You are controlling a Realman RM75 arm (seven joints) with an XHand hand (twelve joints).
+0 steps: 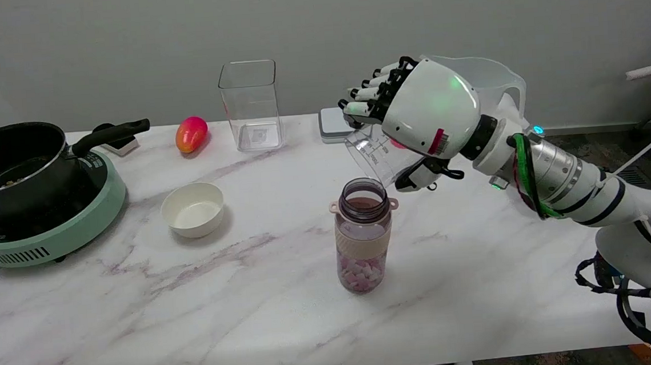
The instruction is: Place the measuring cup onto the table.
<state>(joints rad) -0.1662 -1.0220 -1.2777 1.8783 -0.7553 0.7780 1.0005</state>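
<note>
My right hand grips a clear plastic measuring cup in the air at the right of the head view. The cup is tipped hard to the left, its marked rim low and just above the mouth of an open bottle. A separate clear jug stands behind the hand, which hides most of the cup. The bottle has a beige band and holds pink and white pieces at its bottom. It stands upright on the marble table.
A white bowl sits left of the bottle. A black pot rests on a green cooker at far left. At the back stand a tall clear container, a red-orange fruit and a small white scale.
</note>
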